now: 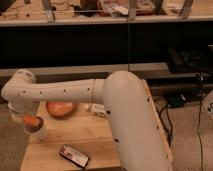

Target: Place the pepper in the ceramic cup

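I see the pepper point(33, 121), small and orange-red, sitting at the mouth of the white ceramic cup point(40, 132). The gripper point(23, 118) is right at the cup's upper left, against the pepper. I cannot tell whether it grips the pepper. An orange bowl point(61, 108) lies just beyond the cup.

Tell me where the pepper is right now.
In the camera view the pepper is at the left edge of the table, right at the mouth of the cup, by the gripper, with the bowl to its right.
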`<state>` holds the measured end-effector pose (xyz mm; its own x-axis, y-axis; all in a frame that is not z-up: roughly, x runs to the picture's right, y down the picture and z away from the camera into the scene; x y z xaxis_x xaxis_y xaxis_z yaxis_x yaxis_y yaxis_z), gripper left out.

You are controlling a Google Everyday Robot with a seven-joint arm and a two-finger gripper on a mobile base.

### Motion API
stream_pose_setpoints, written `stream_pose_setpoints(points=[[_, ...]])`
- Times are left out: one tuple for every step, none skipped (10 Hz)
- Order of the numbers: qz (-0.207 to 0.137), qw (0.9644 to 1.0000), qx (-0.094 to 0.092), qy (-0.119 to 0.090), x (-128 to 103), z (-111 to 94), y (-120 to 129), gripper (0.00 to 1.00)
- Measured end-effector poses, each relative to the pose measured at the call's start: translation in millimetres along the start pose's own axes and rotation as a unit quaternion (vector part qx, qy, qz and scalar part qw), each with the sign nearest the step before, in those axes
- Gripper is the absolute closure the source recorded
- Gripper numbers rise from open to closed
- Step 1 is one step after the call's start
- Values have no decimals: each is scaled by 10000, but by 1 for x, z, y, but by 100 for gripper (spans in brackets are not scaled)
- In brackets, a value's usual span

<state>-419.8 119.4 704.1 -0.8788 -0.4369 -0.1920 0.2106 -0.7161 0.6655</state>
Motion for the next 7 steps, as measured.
stream_pose_setpoints(points=[[0,10000,17,-12,-1,1,0,53],[-6,10000,37,-30,-2,2,0,43],[-5,10000,59,-53,-3,3,0,32],[-4,9999,73,-70,-4,4,-1,23],[-7,9999,86,-83,-4,5,-1,20],[-14,9999,98,-82,-4,5,-1,20],[-41,9999,104,-74,-4,5,-1,20]])
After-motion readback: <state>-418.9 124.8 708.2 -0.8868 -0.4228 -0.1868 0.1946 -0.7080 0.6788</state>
